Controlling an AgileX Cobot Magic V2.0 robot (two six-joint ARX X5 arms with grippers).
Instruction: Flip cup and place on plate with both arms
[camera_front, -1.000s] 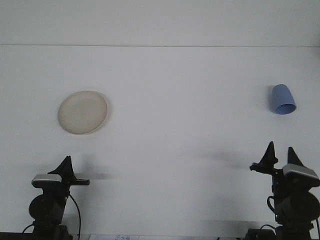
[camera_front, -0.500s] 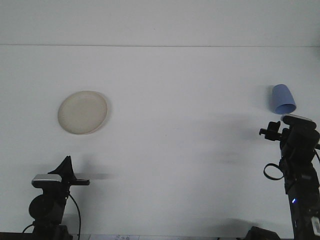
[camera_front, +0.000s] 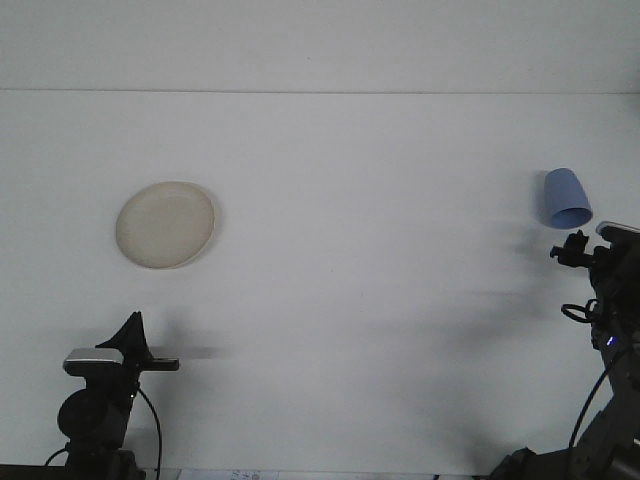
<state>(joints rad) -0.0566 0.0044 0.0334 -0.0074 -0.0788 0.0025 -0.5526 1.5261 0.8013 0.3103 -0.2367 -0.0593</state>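
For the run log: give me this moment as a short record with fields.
surface: white table
cup: blue cup, far right, on its side with its open end toward the near edge, not held
plate: cream plate, left side, nothing on it
left gripper: low at the near left edge, away from the plate
right gripper: just below the cup in the image, not touching it
task stage: cup not yet grasped or flipped
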